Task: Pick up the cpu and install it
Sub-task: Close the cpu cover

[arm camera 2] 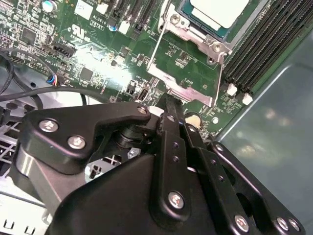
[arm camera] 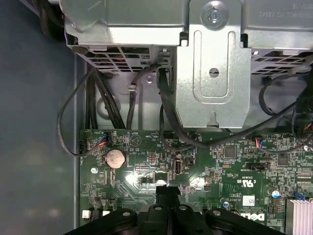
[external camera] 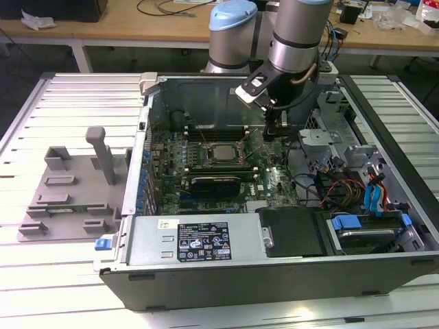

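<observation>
The cpu (external camera: pixel 221 152), a flat square chip with a silver-grey top, lies in the socket in the middle of the motherboard inside the open computer case. In the second wrist view the cpu (arm camera 2: pixel 215 12) sits inside the socket, with a metal frame (arm camera 2: pixel 183 66) lying beside it. My gripper (external camera: pixel 271 133) hangs low over the board, to the exterior view's right of the socket. Its black fingers are shut together with nothing between them, as seen at the gripper (arm camera 2: pixel 169 105) and the gripper (arm camera: pixel 167 188) in both wrist views. I cannot tell whether the tips touch the board.
A metal drive cage (arm camera: pixel 215 73) with black cables (arm camera: pixel 166 112) rises just beyond the board's edge. Memory slots (arm camera 2: pixel 264 54) run beside the socket. A power supply (external camera: pixel 199 240) fills the case front. A grey fixture plate (external camera: pixel 68 192) lies on the exterior view's left.
</observation>
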You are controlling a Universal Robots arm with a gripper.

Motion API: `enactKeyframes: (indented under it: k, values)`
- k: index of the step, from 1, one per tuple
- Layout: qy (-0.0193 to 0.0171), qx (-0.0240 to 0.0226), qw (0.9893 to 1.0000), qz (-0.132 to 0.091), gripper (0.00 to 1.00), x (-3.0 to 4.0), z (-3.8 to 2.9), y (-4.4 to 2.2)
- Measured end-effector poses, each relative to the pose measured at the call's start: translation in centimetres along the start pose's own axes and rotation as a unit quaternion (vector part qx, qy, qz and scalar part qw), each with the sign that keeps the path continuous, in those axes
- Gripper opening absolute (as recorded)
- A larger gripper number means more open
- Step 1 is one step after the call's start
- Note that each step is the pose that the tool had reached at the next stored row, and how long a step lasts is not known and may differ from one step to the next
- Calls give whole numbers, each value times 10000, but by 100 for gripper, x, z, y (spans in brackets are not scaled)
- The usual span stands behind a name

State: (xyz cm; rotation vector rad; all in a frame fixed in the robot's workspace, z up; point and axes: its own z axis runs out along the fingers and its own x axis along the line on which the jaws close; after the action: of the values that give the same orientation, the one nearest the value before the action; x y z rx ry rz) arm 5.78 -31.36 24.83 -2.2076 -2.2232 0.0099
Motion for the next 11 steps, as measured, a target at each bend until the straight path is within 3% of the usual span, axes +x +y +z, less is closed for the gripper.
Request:
enactKeyframes:
  k: [2,3,5,9,11]
  values:
    - [0,0,10000,0,11,1,1,-60]
    - [0,-1,10000,0,11,1,2,-180]
    - [0,-4,10000,1,11,2,3,-349]
    - [0,-12,10000,0,11,4,7,-621]
    - [-1,-12,10000,0,11,5,7,-658]
